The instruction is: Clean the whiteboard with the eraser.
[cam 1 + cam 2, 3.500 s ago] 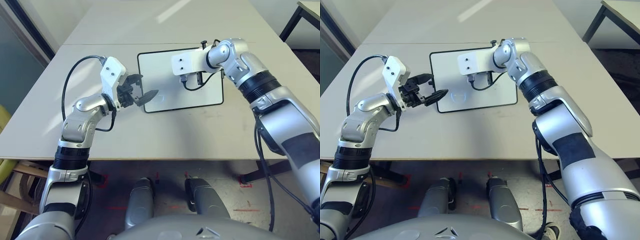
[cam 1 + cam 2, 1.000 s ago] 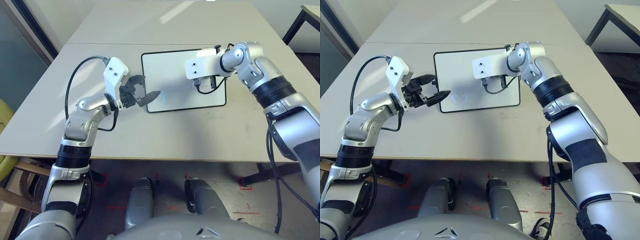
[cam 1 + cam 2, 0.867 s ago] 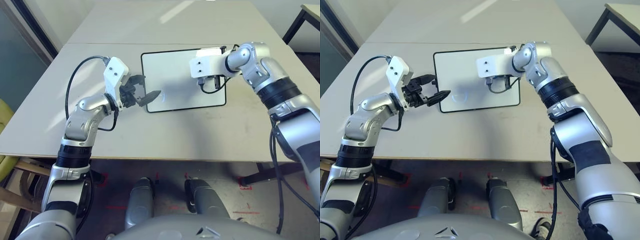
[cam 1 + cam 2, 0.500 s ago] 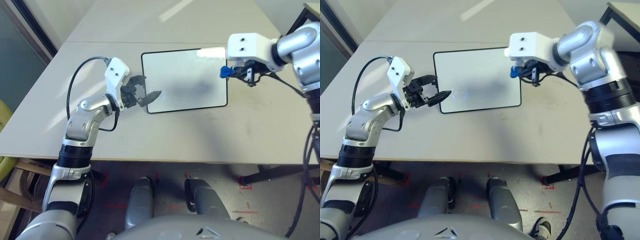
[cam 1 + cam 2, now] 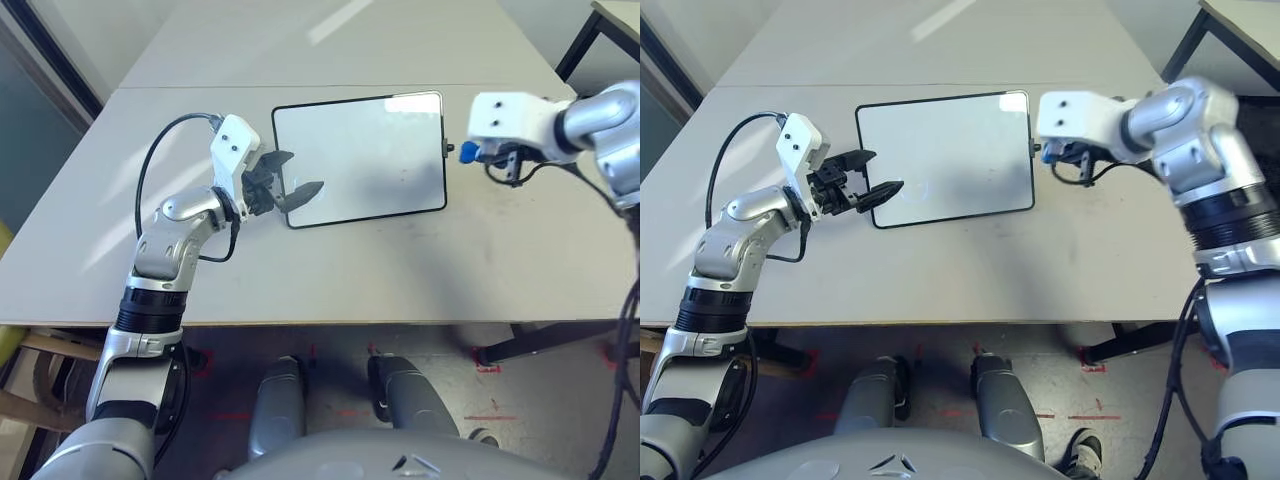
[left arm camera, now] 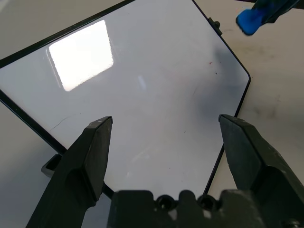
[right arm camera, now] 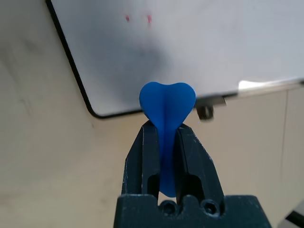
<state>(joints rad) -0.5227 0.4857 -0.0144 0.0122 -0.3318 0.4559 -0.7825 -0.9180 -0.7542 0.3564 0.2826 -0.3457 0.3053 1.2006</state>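
Moved right — right hand gripping one eraser; left hand wide — one whiteboard.

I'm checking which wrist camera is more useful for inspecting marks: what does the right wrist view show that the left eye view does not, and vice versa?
Only the right wrist view: two red marks on the board, and how the right gripper's fingers clasp the eraser.
Only the left eye view: the left gripper and the board's full outline.
Both: the blue eraser, the whiteboard and a side knob.
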